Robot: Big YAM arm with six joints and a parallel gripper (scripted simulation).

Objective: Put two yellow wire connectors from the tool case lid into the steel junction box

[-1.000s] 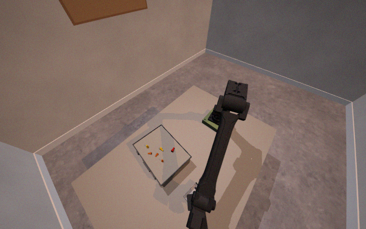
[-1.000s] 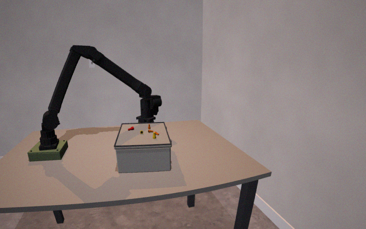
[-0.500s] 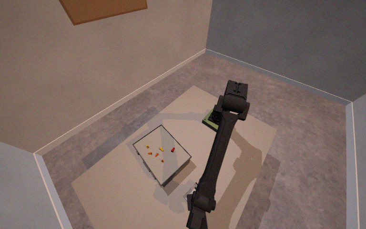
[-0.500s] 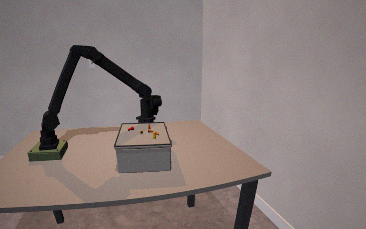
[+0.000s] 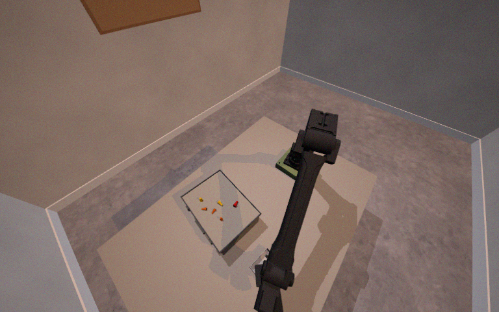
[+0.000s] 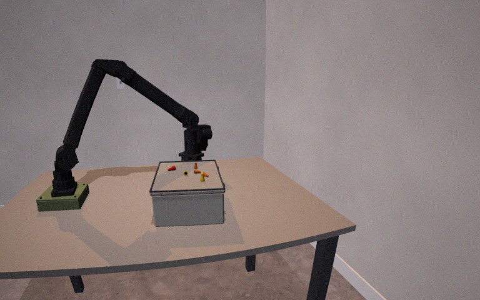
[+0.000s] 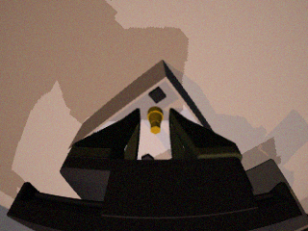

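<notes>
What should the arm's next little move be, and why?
I'd ease the gripper straight up. Its jaws stand partly open, gaps show on both sides of the yellow connector, and that piece appears to be inside the box. Two are needed, and more yellow ones lie on the lid, so rising clear probably comes first.

No clear change shows between the earlier top and exterior views and now.
</notes>
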